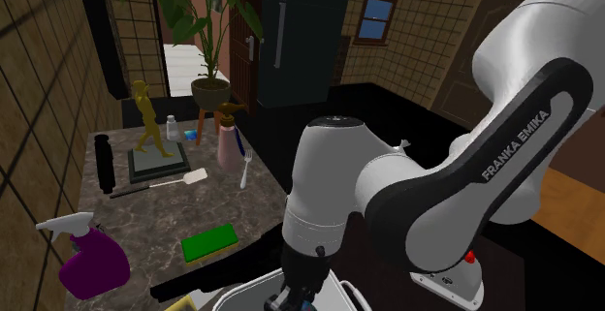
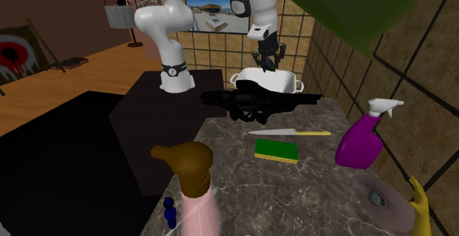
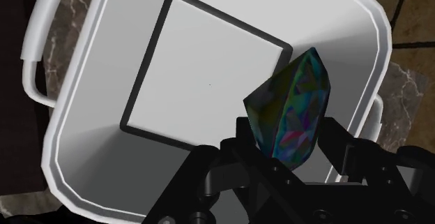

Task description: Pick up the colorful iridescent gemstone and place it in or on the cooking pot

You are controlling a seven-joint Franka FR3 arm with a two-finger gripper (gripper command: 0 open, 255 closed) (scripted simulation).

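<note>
The gemstone (image 3: 293, 111) is pinched tight between the 2 black fingers of the gripper (image 3: 288, 151), hanging over the open white pot (image 3: 84, 139) at the bottom centre of the shoulder view. Imo the move now is to sink lower and drift toward the flat floor's middle before letting go, since it looks closer to 1 wall. The gem's faceted and glossy, green-blue-pink. The pot's plain and squarish, with rounded corners and loop handles, on a marbled counter (image 1: 145, 217).
</note>
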